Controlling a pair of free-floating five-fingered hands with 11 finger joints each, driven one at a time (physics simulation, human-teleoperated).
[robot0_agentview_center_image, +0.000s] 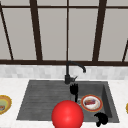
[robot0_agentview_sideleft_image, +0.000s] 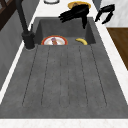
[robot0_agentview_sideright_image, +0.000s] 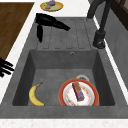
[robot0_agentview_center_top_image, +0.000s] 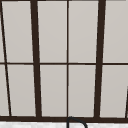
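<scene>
My left hand (robot0_agentview_center_image: 74, 90) hovers open above the sink (robot0_agentview_center_image: 27, 100), near where the draining board meets the basin, with its straight fingers pointing at the black faucet (robot0_agentview_center_image: 68, 73). The left side view shows the same hand (robot0_agentview_sideleft_image: 75, 13) with its thumb hanging down, as does the right side view (robot0_agentview_sideright_image: 50, 22). My right hand (robot0_agentview_center_image: 101, 118) floats over the front right corner of the sink (robot0_agentview_sideleft_image: 105, 12), fingers relaxed and holding nothing. A red-rimmed plate (robot0_agentview_center_image: 99, 103) with a reddish bar (robot0_agentview_sideright_image: 78, 91) lies in the basin beside a banana (robot0_agentview_sideright_image: 35, 94).
A big red ball (robot0_agentview_center_image: 67, 115) sits low in the front view, covering the sink's front edge. A yellow plate of food (robot0_agentview_center_image: 7, 101) lies on the left counter (robot0_agentview_sideright_image: 51, 5), and another yellow dish (robot0_agentview_sideleft_image: 78, 4) on the right counter. A window runs behind the faucet.
</scene>
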